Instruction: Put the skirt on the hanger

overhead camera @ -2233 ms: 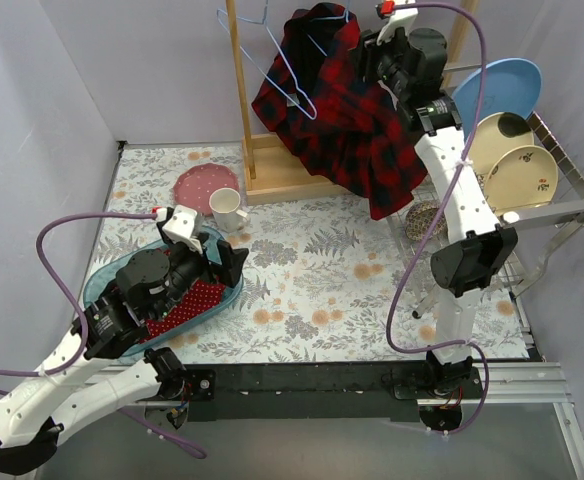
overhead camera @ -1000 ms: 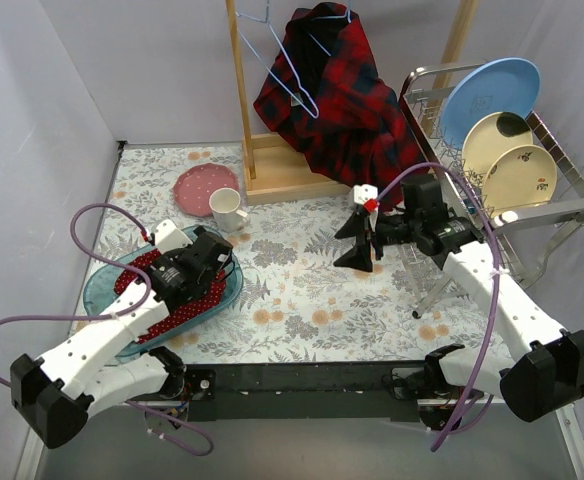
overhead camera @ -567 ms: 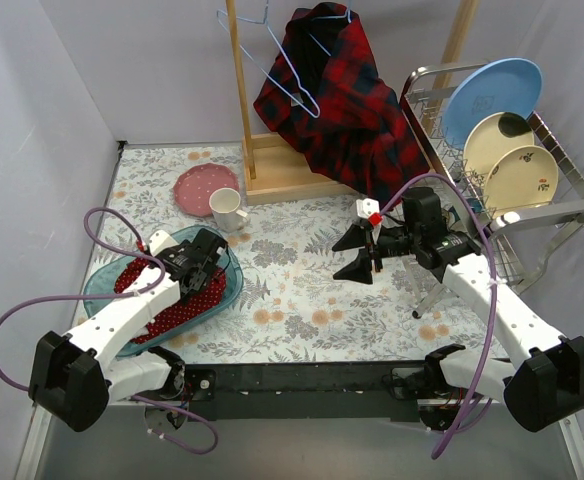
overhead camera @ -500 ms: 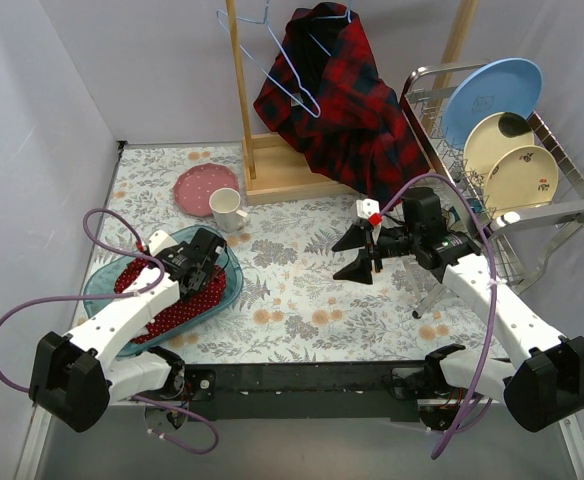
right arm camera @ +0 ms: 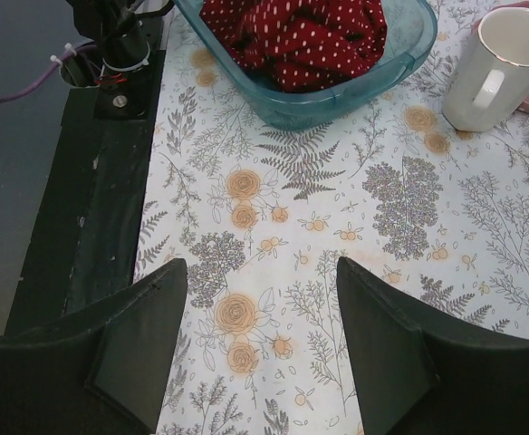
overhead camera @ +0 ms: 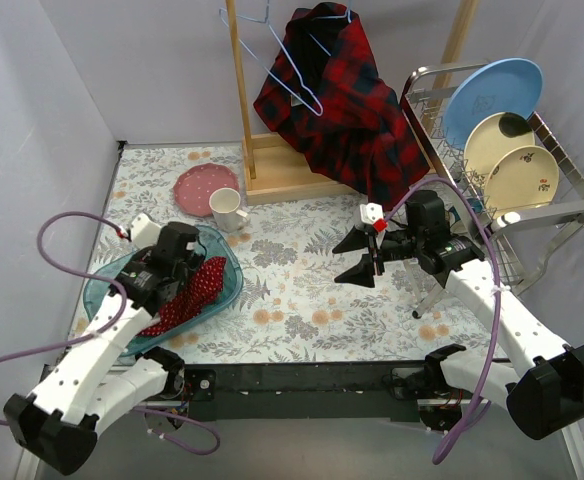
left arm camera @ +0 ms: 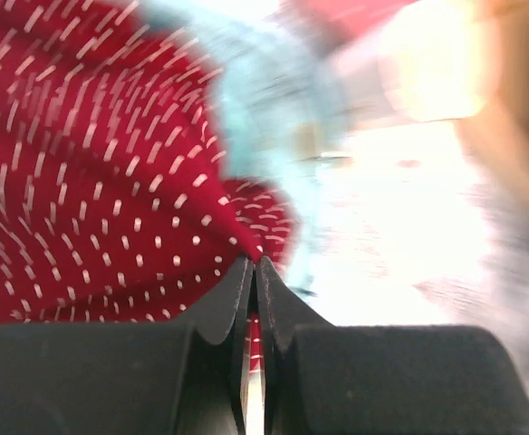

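The skirt [overhead camera: 194, 297], red with white dots, lies bunched in a teal basin [overhead camera: 229, 290] at the left of the table. My left gripper [overhead camera: 184, 280] reaches into the basin, shut on a fold of the skirt [left arm camera: 92, 181]; the left wrist view shows its fingertips [left arm camera: 254, 265] pinched on the cloth. A blue wire hanger [overhead camera: 292, 75] hangs on the wooden rack [overhead camera: 240, 90] at the back. My right gripper [overhead camera: 352, 258] hovers open over mid-table with nothing in it [right arm camera: 260, 272], facing the basin [right arm camera: 337, 100] and skirt [right arm camera: 296, 32].
A red plaid shirt [overhead camera: 342, 95] drapes over the rack beside the hanger. A white mug [overhead camera: 226, 208] and a pink plate [overhead camera: 204, 187] sit behind the basin. A wire dish rack [overhead camera: 532, 210] with plates stands at the right.
My left gripper has closed on the skirt and drawn back a little, pulling the cloth up. The right gripper has moved down from the rack to mid-table and opened wider.
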You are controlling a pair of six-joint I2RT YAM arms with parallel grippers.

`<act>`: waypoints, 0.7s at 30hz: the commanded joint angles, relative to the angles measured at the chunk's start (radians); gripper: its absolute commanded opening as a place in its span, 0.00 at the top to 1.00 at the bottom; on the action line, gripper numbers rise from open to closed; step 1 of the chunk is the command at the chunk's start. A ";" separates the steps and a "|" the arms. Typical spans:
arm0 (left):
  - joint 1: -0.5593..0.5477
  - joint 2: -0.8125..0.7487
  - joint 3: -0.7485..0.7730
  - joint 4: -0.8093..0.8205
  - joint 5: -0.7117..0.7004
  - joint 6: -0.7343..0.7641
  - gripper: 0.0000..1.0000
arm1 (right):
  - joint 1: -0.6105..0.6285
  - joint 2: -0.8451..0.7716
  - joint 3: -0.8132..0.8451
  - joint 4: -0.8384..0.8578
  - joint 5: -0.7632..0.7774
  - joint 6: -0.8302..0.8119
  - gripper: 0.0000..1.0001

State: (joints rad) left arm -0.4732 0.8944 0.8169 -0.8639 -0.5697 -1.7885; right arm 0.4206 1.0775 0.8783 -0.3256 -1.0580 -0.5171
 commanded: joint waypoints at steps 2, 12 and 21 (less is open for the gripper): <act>0.005 -0.107 0.250 0.115 0.114 0.274 1.00 | 0.001 -0.010 -0.001 -0.003 -0.028 -0.032 0.26; 0.005 0.030 0.649 0.345 0.953 0.462 1.00 | 0.001 -0.013 0.007 -0.032 0.007 -0.067 0.26; -0.013 0.133 0.617 0.540 1.263 0.374 1.00 | -0.038 -0.034 0.050 -0.087 0.185 -0.106 0.26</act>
State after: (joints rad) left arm -0.4709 1.0111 1.4742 -0.4255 0.5209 -1.3907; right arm 0.4129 1.0748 0.8791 -0.3820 -0.9722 -0.5995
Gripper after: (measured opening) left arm 0.014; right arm 0.741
